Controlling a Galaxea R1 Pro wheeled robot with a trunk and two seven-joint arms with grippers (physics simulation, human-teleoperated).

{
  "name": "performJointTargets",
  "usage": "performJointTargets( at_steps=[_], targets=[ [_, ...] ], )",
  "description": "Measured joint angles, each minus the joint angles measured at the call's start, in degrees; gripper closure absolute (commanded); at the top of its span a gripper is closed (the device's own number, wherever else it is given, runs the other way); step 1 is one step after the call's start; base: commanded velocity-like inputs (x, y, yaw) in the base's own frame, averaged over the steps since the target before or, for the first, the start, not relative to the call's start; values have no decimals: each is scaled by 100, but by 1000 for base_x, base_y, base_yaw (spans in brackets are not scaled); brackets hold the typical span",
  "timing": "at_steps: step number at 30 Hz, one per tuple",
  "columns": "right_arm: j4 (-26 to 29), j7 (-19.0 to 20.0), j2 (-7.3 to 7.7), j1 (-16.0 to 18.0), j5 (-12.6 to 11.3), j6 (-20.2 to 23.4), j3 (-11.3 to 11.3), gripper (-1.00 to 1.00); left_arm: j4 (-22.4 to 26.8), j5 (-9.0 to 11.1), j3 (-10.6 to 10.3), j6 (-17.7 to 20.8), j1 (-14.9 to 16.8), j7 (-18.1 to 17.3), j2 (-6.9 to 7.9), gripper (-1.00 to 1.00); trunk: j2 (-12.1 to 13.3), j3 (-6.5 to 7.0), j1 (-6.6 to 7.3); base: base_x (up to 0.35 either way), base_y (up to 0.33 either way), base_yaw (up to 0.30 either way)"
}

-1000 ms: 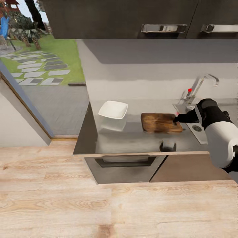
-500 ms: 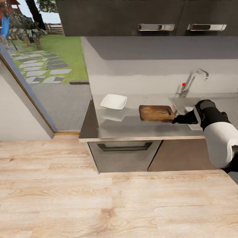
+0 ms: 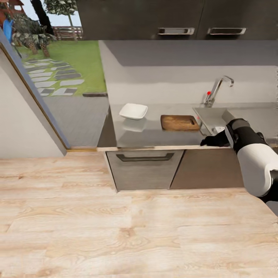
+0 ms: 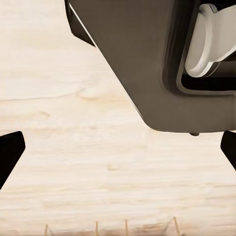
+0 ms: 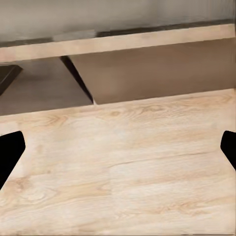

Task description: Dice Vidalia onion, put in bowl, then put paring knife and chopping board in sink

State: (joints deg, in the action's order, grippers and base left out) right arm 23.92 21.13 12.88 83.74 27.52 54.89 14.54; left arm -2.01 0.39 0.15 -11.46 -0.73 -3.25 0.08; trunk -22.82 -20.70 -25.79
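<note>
On the countertop (image 3: 154,135), the bowl (image 3: 133,111) sits near the left back corner. The chopping board (image 3: 179,122) lies just beside the sink (image 3: 210,116). Both the left gripper (image 4: 118,152) and the right gripper (image 5: 118,147) are spread wide over the wooden floor (image 3: 116,231), holding nothing.

Right arm (image 3: 251,154): glossy white rounded shell on the forearm, black banded cuff toward the wrist, then matte black tapering wrist section. Right pincer (image 3: 206,142) black, small, detail unclear. Wrist views: pincer fingers (image 4: 10,155) are flat black wedge tips at both frame edges. Left wrist view also shows a dark grey-brown body panel (image 4: 162,64) with a white curved part (image 4: 211,42) inset.
</note>
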Motion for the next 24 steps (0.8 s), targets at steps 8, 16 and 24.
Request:
performJointTargets(
  at_steps=[8,16,24],
  targets=[
    [-225,-6,0,-2,5,-175,-2,-100,1,0,0,0,0,-1,0,-100,1,0,0,-338,0,0],
    [-747,-95,14,-10,39,-715,1,-100,1,0,2,0,0,-1,0,-100,1,0,0,-338,0,0],
    [-1591,-423,14,-162,102,-1823,13,-100,2,0,3,-1,0,-1,0,-100,1,-1,1,-307,0,0]
  ],
)
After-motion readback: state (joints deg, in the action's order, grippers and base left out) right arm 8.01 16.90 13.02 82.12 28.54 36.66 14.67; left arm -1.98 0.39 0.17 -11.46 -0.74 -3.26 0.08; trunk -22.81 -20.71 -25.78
